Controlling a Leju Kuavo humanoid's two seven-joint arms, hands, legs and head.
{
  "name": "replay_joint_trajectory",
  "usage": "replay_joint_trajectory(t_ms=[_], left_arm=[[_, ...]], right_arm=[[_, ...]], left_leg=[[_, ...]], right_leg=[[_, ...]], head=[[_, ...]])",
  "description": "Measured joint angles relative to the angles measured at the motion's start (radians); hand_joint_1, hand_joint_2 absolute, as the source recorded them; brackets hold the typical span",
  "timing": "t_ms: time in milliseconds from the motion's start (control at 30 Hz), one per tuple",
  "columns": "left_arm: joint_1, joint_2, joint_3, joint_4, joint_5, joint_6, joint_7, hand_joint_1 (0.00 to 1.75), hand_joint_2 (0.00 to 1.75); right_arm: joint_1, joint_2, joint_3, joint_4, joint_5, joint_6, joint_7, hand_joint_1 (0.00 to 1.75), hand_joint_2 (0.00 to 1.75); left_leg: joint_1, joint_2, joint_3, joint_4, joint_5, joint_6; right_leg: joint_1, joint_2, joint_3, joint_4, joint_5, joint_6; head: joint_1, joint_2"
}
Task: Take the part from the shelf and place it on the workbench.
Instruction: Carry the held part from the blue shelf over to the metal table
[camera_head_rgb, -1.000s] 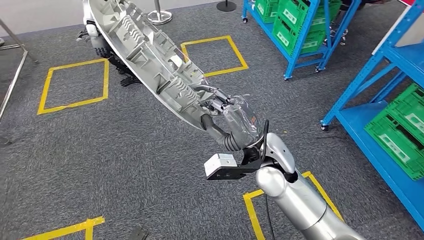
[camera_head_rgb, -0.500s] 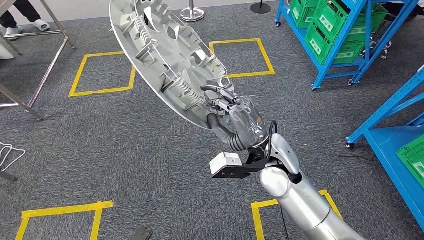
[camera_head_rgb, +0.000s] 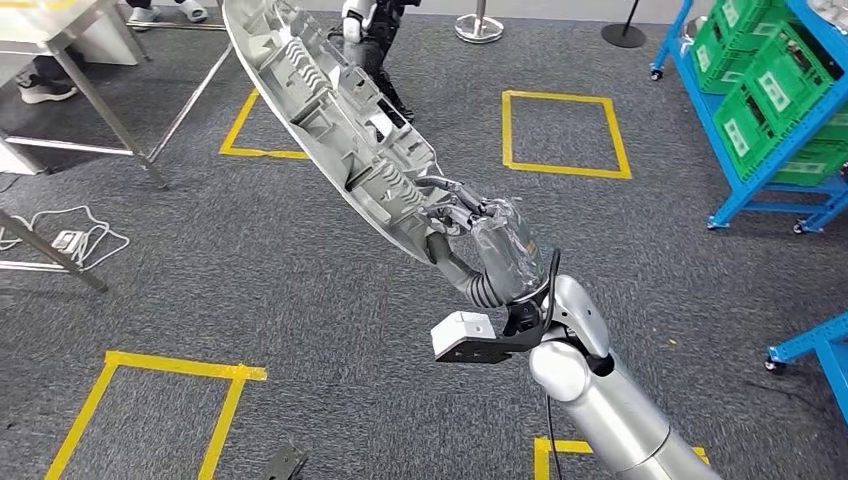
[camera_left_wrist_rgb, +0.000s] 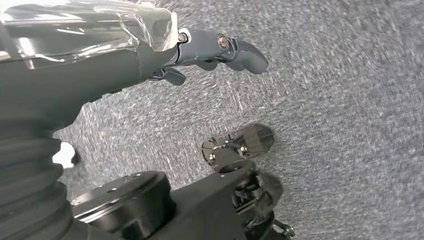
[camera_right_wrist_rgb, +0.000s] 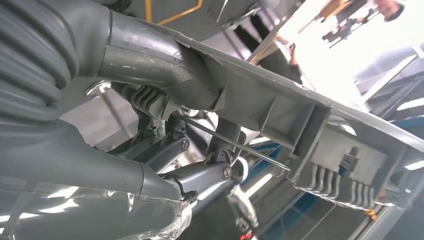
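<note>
We're on a workshop or factory-style test floor here. Grey carpet runs wall to wall, marked out with yellow tape squares like station bays. Over on the side, blue steel racking on castors carries green plastic crates. A metal-legged workbench stands at the far corner, a cable coiled on the floor beside it, and stanchion bases sit along the back. A person's shoes show under the bench.

Silver tubular right arm with black cable, white boxed wrist camera, grey ribbed cuff, plastic-wrapped right hand, screw-jointed dark grey left hand.
</note>
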Motion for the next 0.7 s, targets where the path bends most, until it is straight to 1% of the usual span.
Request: replay_joint_trajectory(t_ms=[33,67,100,133,167,200,233,267,300,333,367,400,433,467,500,533,567,600,633,667,700], left_arm=[[0.001,0.0,0.0,0.0,0.0,0.001,0.0,0.0,1.75],[0.001,0.0,0.0,0.0,0.0,0.002,0.0,0.0,1.75],[0.001,0.0,0.0,0.0,0.0,0.004,0.0,0.0,1.75],[0.003,0.001,0.0,0.0,0.0,0.005,0.0,0.0,1.75],[0.005,0.001,0.0,0.0,0.001,0.007,0.0,0.0,1.75],[0.008,0.002,0.0,0.0,0.001,0.009,0.0,0.0,1.75],[0.011,0.003,0.0,0.0,0.001,0.011,0.0,0.0,1.75],[0.013,0.003,-0.001,0.0,0.001,0.012,0.0,0.0,1.75],[0.013,0.003,-0.001,0.0,0.001,0.013,0.0,0.0,1.75],[0.013,0.002,-0.001,0.0,0.001,0.013,0.0,0.0,1.75],[0.012,0.002,-0.001,0.0,0.001,0.013,0.0,0.0,1.75],[0.012,0.001,-0.001,0.0,0.001,0.013,0.0,0.0,1.75],[0.012,0.0,-0.001,0.0,0.001,0.013,0.0,0.0,1.75],[0.013,0.0,-0.001,0.0,0.001,0.013,0.0,0.0,1.75],[0.013,0.0,-0.001,0.0,0.001,0.013,0.0,0.0,1.75],[0.013,0.0,-0.001,0.0,0.001,0.013,0.0,0.0,1.75],[0.012,0.001,-0.001,0.0,0.001,0.014,-0.001,0.0,1.75],[0.011,0.002,-0.001,0.0,0.001,0.016,-0.003,0.0,1.75],[0.009,0.002,-0.001,0.0,0.002,0.019,-0.004,0.0,1.75],[0.009,0.002,0.0,-0.001,0.002,0.022,-0.006,0.0,1.75],[0.009,0.002,0.0,-0.001,0.002,0.024,-0.007,0.0,1.75]], right_arm=[[0.001,0.0,0.0,0.0,0.0,0.0,0.0,1.75,1.75],[0.001,-0.001,0.0,0.0,0.001,0.0,0.0,1.75,1.75],[0.001,-0.001,0.0,0.0,0.001,0.0,0.0,1.75,1.75],[0.001,0.0,-0.001,-0.001,0.002,0.0,0.0,1.75,1.75],[0.0,0.001,-0.001,-0.001,0.002,0.001,-0.001,1.75,1.75],[0.0,0.003,-0.001,-0.002,0.002,0.001,-0.001,1.75,1.75],[-0.001,0.005,-0.001,-0.002,0.002,0.001,-0.001,1.75,1.75],[-0.001,0.008,-0.001,-0.003,0.002,0.002,-0.001,1.75,1.75],[-0.002,0.011,-0.001,-0.003,0.002,0.002,-0.001,1.75,1.75],[-0.002,0.012,-0.002,-0.004,0.002,0.003,-0.001,1.75,1.75],[-0.002,0.013,-0.002,-0.004,0.002,0.003,-0.001,1.75,1.75],[-0.001,0.013,-0.003,-0.004,0.002,0.003,-0.001,1.75,1.75],[-0.001,0.013,-0.003,-0.004,0.003,0.004,-0.001,1.75,1.75],[-0.001,0.014,-0.004,-0.004,0.003,0.004,-0.001,1.75,1.75],[-0.001,0.014,-0.004,-0.004,0.003,0.006,-0.001,1.75,1.75],[-0.001,0.016,-0.004,-0.004,0.003,0.007,-0.001,1.75,1.75],[0.0,0.017,-0.005,-0.004,0.004,0.008,-0.001,1.75,1.75],[0.0,0.018,-0.006,-0.004,0.004,0.01,-0.002,1.75,1.75],[0.0,0.019,-0.007,-0.005,0.005,0.011,-0.002,1.75,1.75],[0.001,0.02,-0.008,-0.005,0.005,0.013,-0.002,1.75,1.75],[0.001,0.021,-0.009,-0.006,0.006,0.013,-0.003,1.75,1.75]], left_leg=[[0.003,-0.016,-0.002,0.008,-0.005,-0.007],[0.005,-0.032,-0.005,0.019,-0.012,-0.016],[0.006,-0.044,-0.009,0.027,-0.017,-0.025],[0.006,-0.053,-0.014,0.033,-0.021,-0.031],[0.007,-0.06,-0.017,0.035,-0.022,-0.035],[0.009,-0.065,-0.019,0.035,-0.022,-0.037],[0.01,-0.056,-0.023,0.039,-0.025,-0.04],[0.01,-0.033,-0.031,0.055,-0.035,-0.044],[0.01,-0.001,-0.049,0.09,-0.053,-0.047],[0.009,0.037,-0.077,0.145,-0.078,-0.051],[0.011,0.063,-0.113,0.212,-0.106,-0.053],[0.012,0.076,-0.148,0.275,-0.128,-0.054],[0.013,0.081,-0.172,0.314,-0.135,-0.053],[0.013,0.084,-0.177,0.315,-0.123,-0.051],[0.011,0.088,-0.159,0.276,-0.095,-0.046],[0.007,0.105,-0.123,0.207,-0.059,-0.038],[-0.001,0.131,-0.086,0.139,-0.036,-0.03],[-0.01,0.153,-0.057,0.087,-0.021,-0.021],[-0.018,0.168,-0.041,0.057,-0.018,-0.015],[-0.023,0.168,-0.039,0.05,-0.023,-0.012],[-0.024,0.153,-0.036,0.045,-0.021,-0.008]], right_leg=[[-0.008,0.014,0.029,-0.072,0.034,0.013],[-0.013,0.028,0.06,-0.135,0.061,0.019],[-0.014,0.039,0.081,-0.178,0.078,0.016],[-0.013,0.046,0.091,-0.195,0.083,0.009],[-0.008,0.041,0.093,-0.194,0.082,-0.003],[-0.007,0.033,0.093,-0.194,0.082,-0.012],[-0.007,0.025,0.095,-0.195,0.082,-0.019],[-0.007,0.016,0.099,-0.196,0.081,-0.026],[-0.007,0.006,0.103,-0.198,0.079,-0.032],[-0.003,-0.005,0.107,-0.198,0.076,-0.038],[0.001,-0.016,0.109,-0.198,0.073,-0.043],[0.004,-0.028,0.11,-0.198,0.07,-0.046],[0.008,-0.041,0.112,-0.198,0.067,-0.048],[0.011,-0.053,0.114,-0.198,0.064,-0.05],[0.013,-0.065,0.118,-0.198,0.06,-0.05],[0.016,-0.077,0.124,-0.199,0.056,-0.05],[0.019,-0.087,0.13,-0.199,0.051,-0.048],[0.022,-0.098,0.134,-0.201,0.047,-0.046],[0.024,-0.109,0.138,-0.202,0.044,-0.042],[0.026,-0.121,0.14,-0.204,0.041,-0.038],[0.027,-0.134,0.144,-0.207,0.039,-0.034]], head=[[0.0,0.0],[0.002,0.0],[0.003,0.0],[0.004,0.0],[0.004,0.0],[0.004,0.0],[0.004,0.0],[0.001,0.0],[-0.002,0.0],[-0.005,0.0],[-0.007,0.0],[-0.007,0.0],[-0.007,0.0],[-0.008,0.0],[-0.008,0.0],[-0.008,0.0],[-0.007,0.0],[-0.007,0.0],[-0.007,0.0],[-0.007,0.0],[-0.007,0.0]])
